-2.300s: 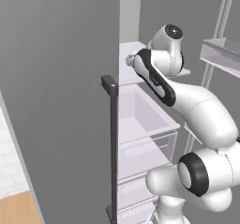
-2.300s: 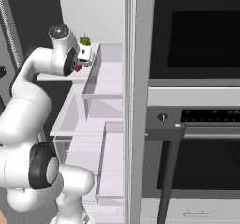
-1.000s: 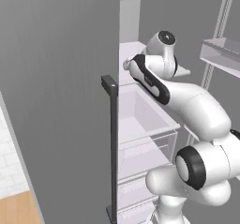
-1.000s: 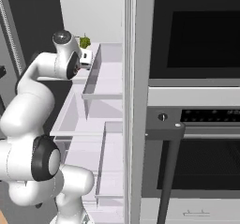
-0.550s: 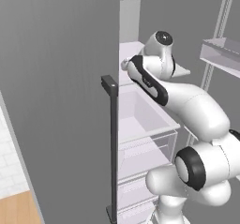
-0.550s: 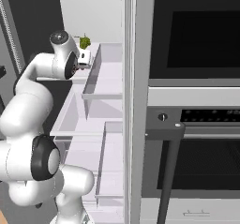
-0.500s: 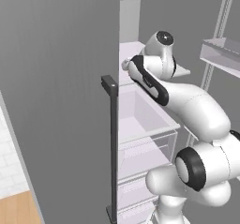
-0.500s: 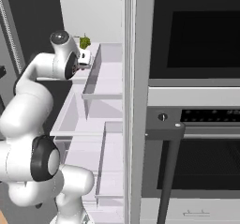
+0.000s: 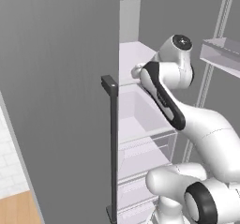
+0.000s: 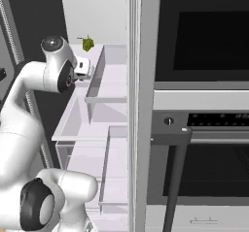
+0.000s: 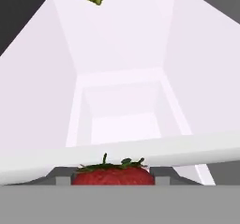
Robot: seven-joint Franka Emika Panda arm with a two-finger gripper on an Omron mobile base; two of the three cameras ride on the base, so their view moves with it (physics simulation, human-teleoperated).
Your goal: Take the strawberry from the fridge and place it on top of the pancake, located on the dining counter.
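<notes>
Hand view — white fridge (image 11: 122, 54) shelf, strawberry (image 11: 113, 175) between pincer (image 11: 112, 177) tips

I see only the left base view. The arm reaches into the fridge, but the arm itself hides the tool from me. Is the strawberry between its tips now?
Observer: Yes. In the hand view the strawberry sits between the tips of the tool and touches both.
Operator: Is something else near it that I could hit?
Observer: A small green item stands farther back in the fridge, well apart from the strawberry.
Operator: And what lies ahead of the tool?
Observer: A white open-topped bin; its front rim runs just beyond the strawberry.
</notes>
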